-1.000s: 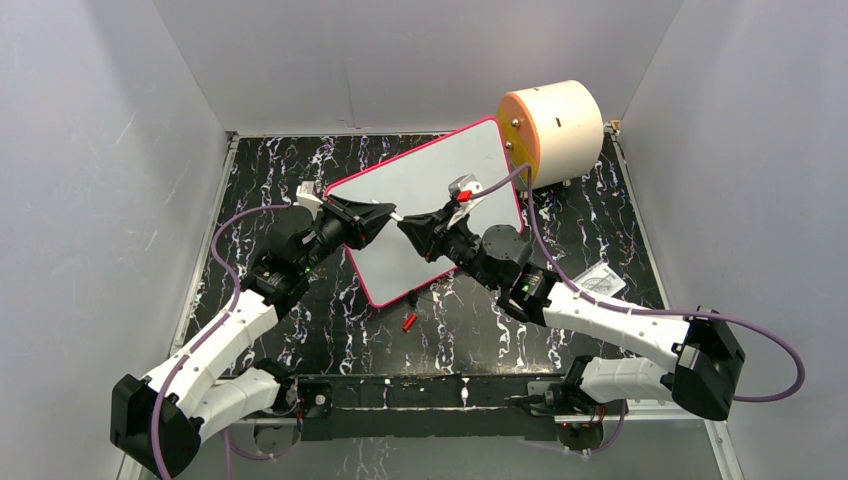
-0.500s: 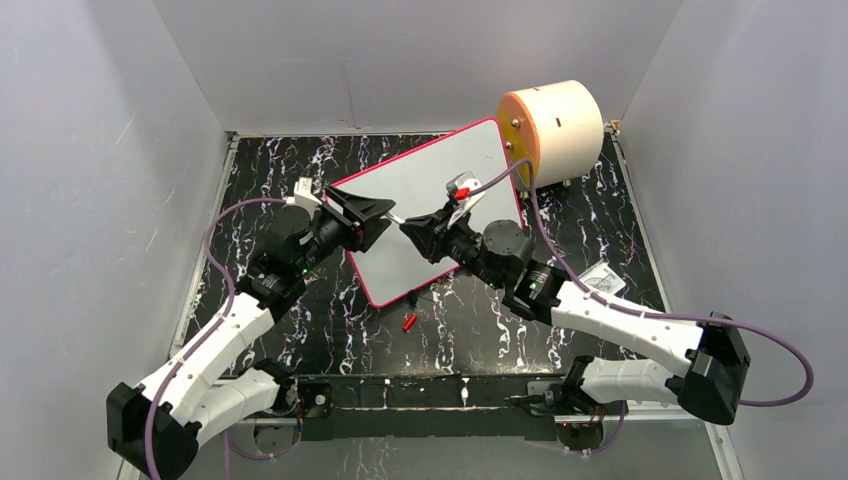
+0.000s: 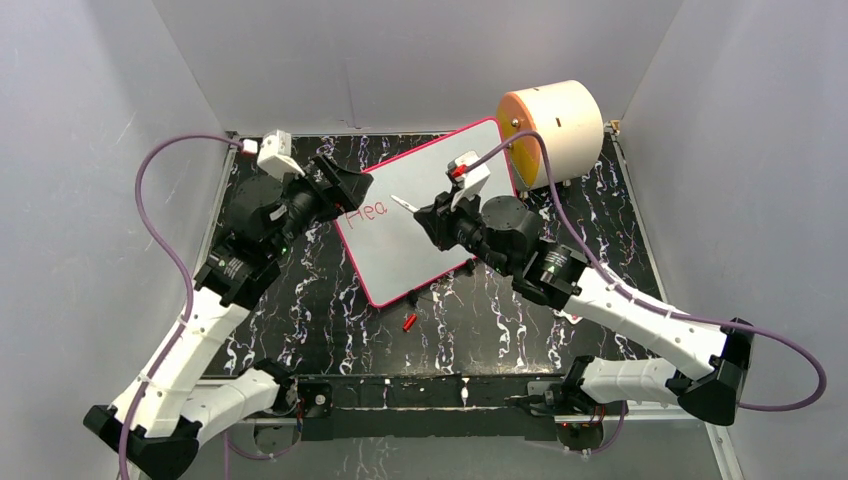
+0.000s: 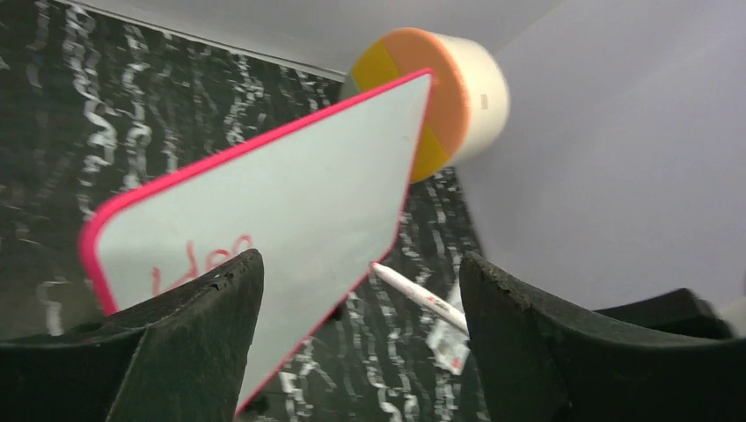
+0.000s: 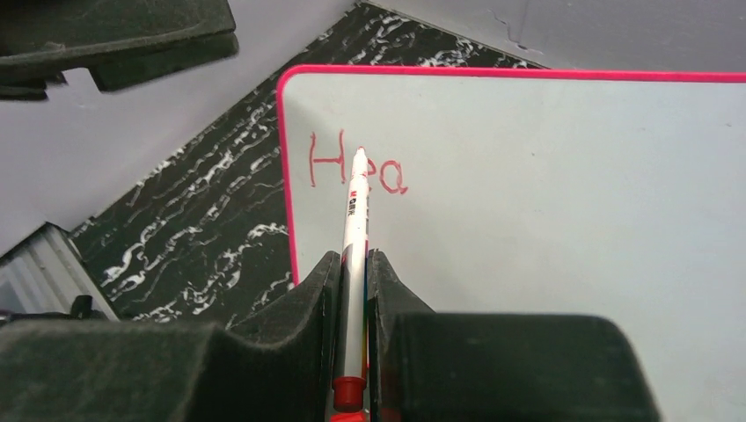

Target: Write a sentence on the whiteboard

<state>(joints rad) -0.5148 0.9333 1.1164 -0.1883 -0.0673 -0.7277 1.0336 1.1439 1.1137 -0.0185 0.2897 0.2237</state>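
Observation:
The whiteboard [image 3: 440, 170], white with a pink-red rim, lies tilted on the black marbled table. Red handwritten letters "Hea" [image 3: 366, 211] sit near its left corner; they also show in the right wrist view as lettering [image 5: 356, 167] and in the left wrist view as partly hidden lettering [image 4: 198, 264]. My right gripper [image 3: 432, 215] is shut on a white marker [image 5: 354, 220] with a red end. The marker's tip points at the letters; whether it touches the board is unclear. My left gripper [image 3: 340, 185] hangs open beside the board's left edge, holding nothing.
A cream cylinder with an orange face [image 3: 555, 130] stands behind the board's far right corner. A small red cap [image 3: 409, 322] lies on the table in front of the board. A crumpled wrapper [image 4: 449, 338] lies near the right arm. Grey walls enclose the table.
My left gripper has opened and drawn back left off the board, uncovering the letters. The right gripper, still holding the marker, has shifted slightly toward the back.

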